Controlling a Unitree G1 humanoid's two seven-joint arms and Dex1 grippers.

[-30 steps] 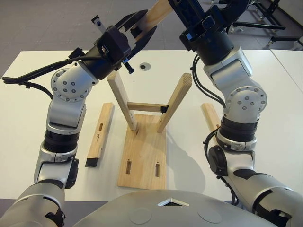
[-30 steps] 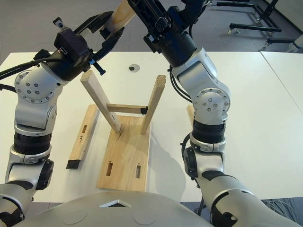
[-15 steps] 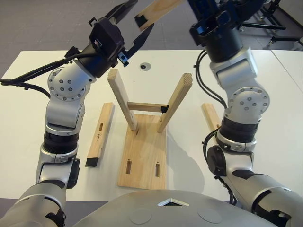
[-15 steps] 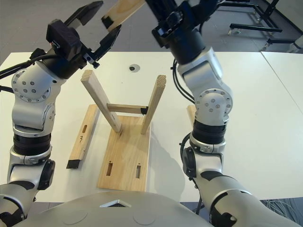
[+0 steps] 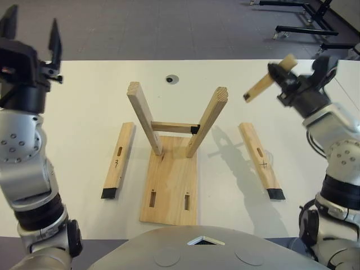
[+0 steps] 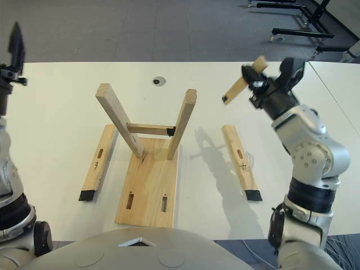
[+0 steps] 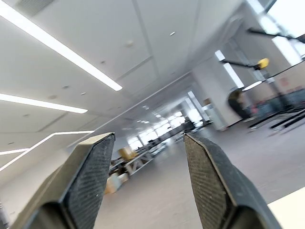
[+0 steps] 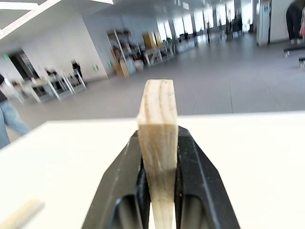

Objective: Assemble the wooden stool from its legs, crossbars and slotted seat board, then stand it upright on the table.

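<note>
The slotted seat board (image 5: 169, 188) lies flat mid-table. Two legs (image 5: 144, 117) (image 5: 208, 120) stand tilted in its far slots, joined by a crossbar (image 5: 172, 127). A loose leg (image 5: 118, 161) lies to the left of the board and another (image 5: 261, 161) to its right. My right gripper (image 5: 284, 76) is raised over the table's right side, shut on a short wooden crossbar (image 5: 260, 86) (image 8: 158, 109) that points toward the stool frame. My left gripper (image 5: 32, 31) is held high at the far left, open and holding nothing, with its fingers (image 7: 90, 186) spread.
A small round hole (image 5: 170, 79) sits in the white table (image 5: 84, 112) beyond the stool frame. Black metal stands (image 5: 298, 27) rest on the floor at the back right. A second table's edge (image 5: 351, 53) shows at the far right.
Both arms have swung apart from above the stool frame. The right one carried the crossbar out to the right and lower. The open left one moved off to the far left.
</note>
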